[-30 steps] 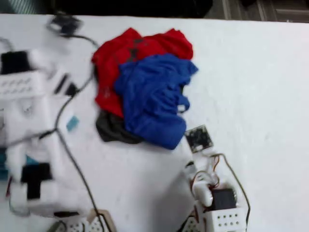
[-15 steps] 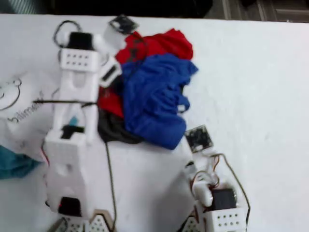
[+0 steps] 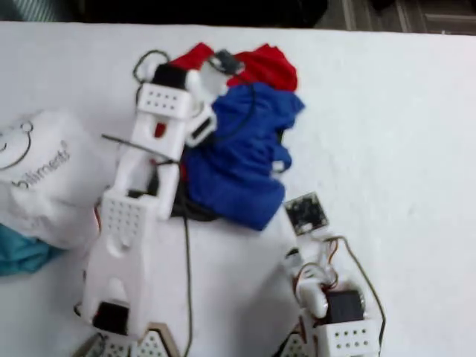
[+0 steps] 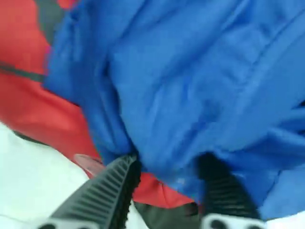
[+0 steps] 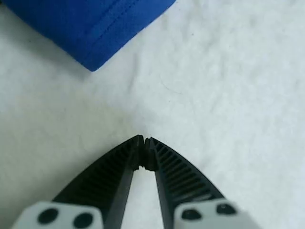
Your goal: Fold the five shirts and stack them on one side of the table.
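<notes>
- The left gripper (image 4: 167, 188) is hanging over the heap mid-table, fingers apart, with a fold of the blue shirt (image 4: 190, 95) bulging between them.
- It should be pinching that one layer only (the red shirt (image 4: 38, 109) is lying just underneath) before lifting.
- The right gripper (image 5: 144, 153) is idling, fingers together, over bare table (image 5: 228, 95).

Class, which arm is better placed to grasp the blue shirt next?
Probably the left: the left gripper is open right against the blue shirt, while the right gripper sits shut over bare table near the shirt's corner.
</notes>
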